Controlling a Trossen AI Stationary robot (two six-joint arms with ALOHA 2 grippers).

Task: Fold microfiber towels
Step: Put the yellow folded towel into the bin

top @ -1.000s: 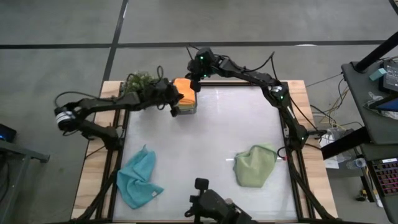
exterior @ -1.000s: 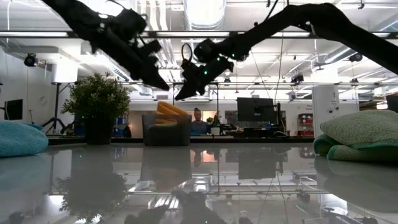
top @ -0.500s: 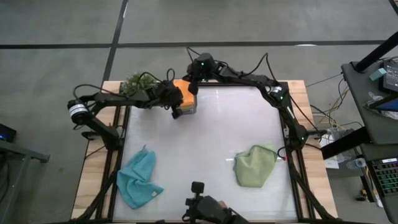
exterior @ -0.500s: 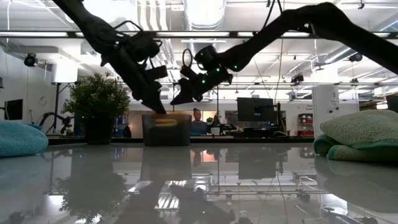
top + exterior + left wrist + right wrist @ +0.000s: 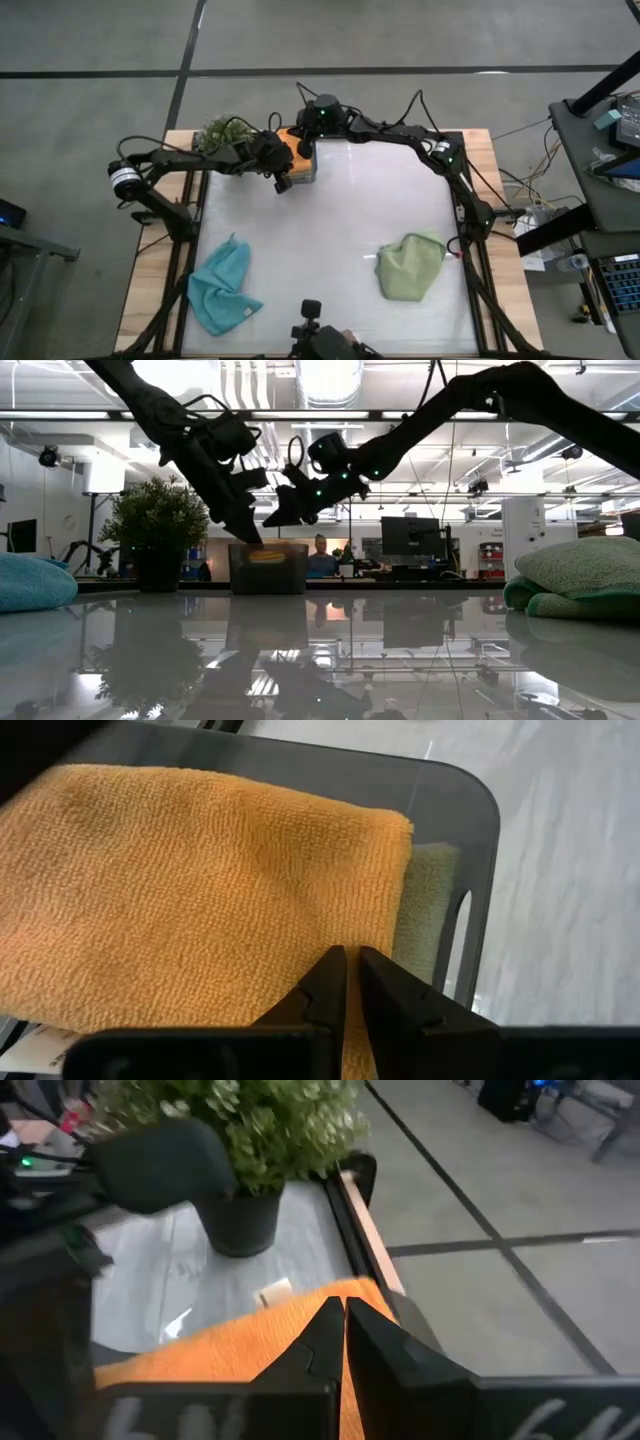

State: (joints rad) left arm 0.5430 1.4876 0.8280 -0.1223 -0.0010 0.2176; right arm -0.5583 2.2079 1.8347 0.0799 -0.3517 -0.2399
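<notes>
The orange towel [image 5: 200, 890] is seen lying in the dark grey box [image 5: 300, 172]; the left gripper [image 5: 347, 982], fingers together, is pressed onto it, apparently; the right gripper [image 5: 337, 1328] is held closed just above.

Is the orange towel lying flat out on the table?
No, the orange towel sits folded in the dark grey box, with a green towel tucked beside it.

Green towel [image 5: 428, 910] in box [image 5: 480, 830] mostly hidden under orange towel [image 5: 200, 900].
</notes>
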